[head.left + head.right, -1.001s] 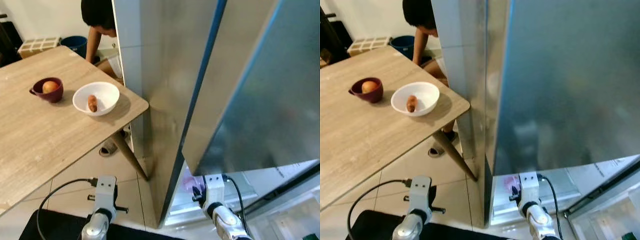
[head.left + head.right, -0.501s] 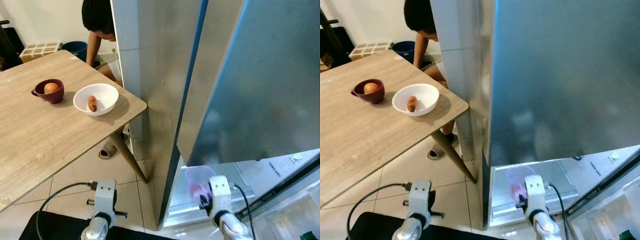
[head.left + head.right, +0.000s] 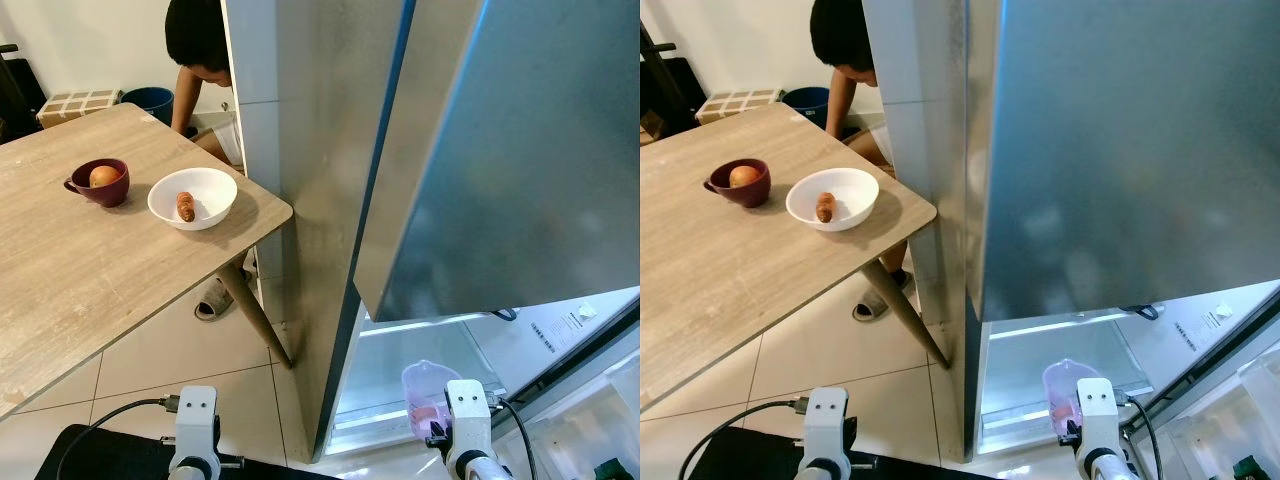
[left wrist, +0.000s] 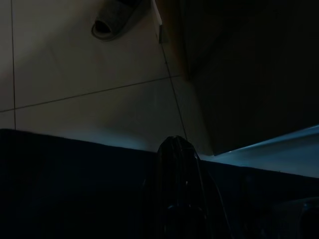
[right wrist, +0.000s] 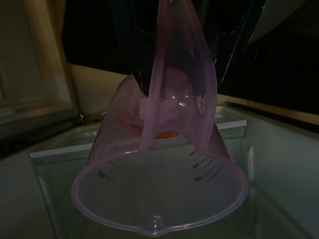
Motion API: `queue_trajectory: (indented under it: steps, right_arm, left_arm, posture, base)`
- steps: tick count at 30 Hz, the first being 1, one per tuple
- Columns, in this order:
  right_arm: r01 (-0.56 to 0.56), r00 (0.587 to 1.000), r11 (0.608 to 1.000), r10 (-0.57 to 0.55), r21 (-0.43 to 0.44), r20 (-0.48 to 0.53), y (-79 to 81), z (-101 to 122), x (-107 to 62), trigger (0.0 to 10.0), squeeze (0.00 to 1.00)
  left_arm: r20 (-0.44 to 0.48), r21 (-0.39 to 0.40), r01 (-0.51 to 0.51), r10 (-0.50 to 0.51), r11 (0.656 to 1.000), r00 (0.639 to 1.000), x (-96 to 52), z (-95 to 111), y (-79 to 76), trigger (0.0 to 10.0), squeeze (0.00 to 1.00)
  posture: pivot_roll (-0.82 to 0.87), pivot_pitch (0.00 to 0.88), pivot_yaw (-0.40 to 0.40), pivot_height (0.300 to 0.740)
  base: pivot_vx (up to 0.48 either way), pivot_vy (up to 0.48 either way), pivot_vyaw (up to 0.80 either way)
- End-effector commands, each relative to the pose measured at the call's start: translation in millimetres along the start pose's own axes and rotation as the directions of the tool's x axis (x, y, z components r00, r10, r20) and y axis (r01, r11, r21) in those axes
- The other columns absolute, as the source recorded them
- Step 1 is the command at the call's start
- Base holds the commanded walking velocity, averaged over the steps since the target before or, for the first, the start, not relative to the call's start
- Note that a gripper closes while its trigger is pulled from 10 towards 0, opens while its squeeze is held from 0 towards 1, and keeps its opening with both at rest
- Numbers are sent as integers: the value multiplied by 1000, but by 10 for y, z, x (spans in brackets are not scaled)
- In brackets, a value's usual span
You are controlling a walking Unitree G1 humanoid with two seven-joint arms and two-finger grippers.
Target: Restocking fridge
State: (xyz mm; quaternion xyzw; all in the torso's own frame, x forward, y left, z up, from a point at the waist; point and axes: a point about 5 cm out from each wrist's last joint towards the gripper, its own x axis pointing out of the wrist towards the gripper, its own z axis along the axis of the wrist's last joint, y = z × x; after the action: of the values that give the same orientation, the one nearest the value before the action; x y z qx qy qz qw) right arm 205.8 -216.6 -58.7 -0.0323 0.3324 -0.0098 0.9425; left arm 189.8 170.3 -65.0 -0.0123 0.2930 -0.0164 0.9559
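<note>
A translucent purple measuring jug point(image 3: 424, 392) with something orange inside hangs by its handle from my right gripper point(image 3: 443, 432), which is shut on it. The jug point(image 5: 160, 199) is in front of the fridge's lit lower compartment point(image 3: 400, 345), over a glass shelf. The upper fridge door point(image 3: 500, 150) stands closed above it. On the wooden table point(image 3: 60, 280) to the left stand a white bowl point(image 3: 192, 197) with a small orange-brown item and a maroon cup point(image 3: 98, 181) holding a round fruit. My left gripper point(image 4: 179, 199) hangs low over the floor in the dark.
A person point(image 3: 198, 40) bends down behind the fridge, beyond the table's far corner. A slipper point(image 3: 212, 298) lies on the tiles by the slanted table leg. Clear door bins point(image 3: 600, 420) sit at the lower right. A dark mat lies under my left arm.
The camera has shifted slightly. My right gripper with the jug has come down and to the right, so the jug shows fully below the door. My left arm has sunk lower.
</note>
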Motion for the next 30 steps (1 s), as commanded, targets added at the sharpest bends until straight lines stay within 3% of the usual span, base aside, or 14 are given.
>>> queue_trajectory:
  steps: [1,11,30]
  right_arm:
    - [4,1000,1000,-4,8,9,19,38,18,10000,0]
    - [-1,1000,1000,1,8,12,40,45,23,10000,0]
    - [-3,1000,1000,3,2,17,40,59,26,10000,0]
  left_arm:
    - [-25,2,8,-8,1000,1000,-7,-41,-17,10000,0]
    - [-20,-7,18,-18,1000,1000,2,-29,-40,10000,0]
    - [-26,-20,30,-31,999,999,0,-44,-48,10000,0]
  posture:
    - [-111,104,-18,740]
    - [-110,105,-20,740]
    - [-116,106,-22,740]
  base:
    - [0,0,0]
    - [0,0,0]
    - [0,-308,0]
